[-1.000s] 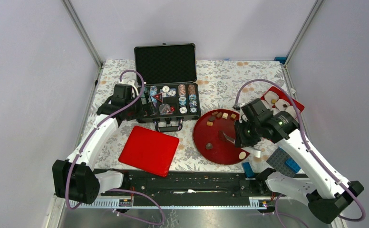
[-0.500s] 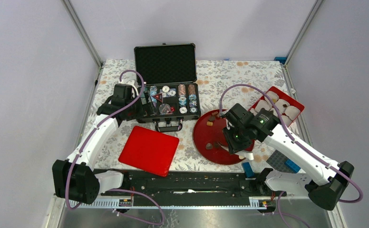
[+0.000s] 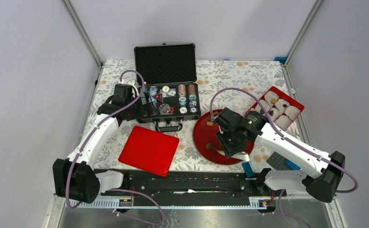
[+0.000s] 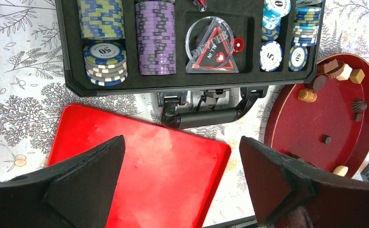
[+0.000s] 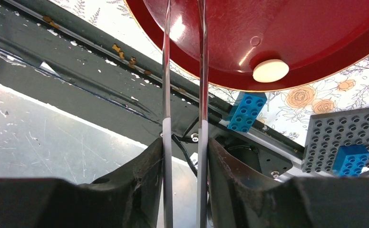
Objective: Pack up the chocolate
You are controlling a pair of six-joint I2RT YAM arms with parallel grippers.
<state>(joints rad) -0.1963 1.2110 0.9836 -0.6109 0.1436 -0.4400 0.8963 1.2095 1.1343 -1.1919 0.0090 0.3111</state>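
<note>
Small pieces of chocolate (image 4: 337, 71) in brown, tan and cream lie on a dark red round plate (image 3: 205, 135). A cream piece (image 5: 270, 70) rests near the plate's front rim. My right gripper (image 5: 185, 142) hovers over the plate's near side, shut on metal tweezers (image 5: 166, 71) whose two blades stand slightly apart and run up out of the right wrist view. A red tray (image 3: 294, 101) of white paper cups (image 3: 281, 105) sits at the right, some with a piece inside. My left gripper (image 4: 182, 180) hangs wide open and empty above a red square lid (image 4: 140, 166).
An open black case (image 3: 168, 61) of poker chips (image 4: 156, 45) stands at the back centre, its handle (image 4: 206, 116) facing the lid. Blue bricks (image 5: 247, 111) and a grey studded baseplate (image 5: 346, 140) lie at the front right. A black rail (image 3: 182, 183) runs along the near edge.
My right arm has shifted a little toward the front over the plate, and the tweezer blades have spread a little. The left arm has not moved.
</note>
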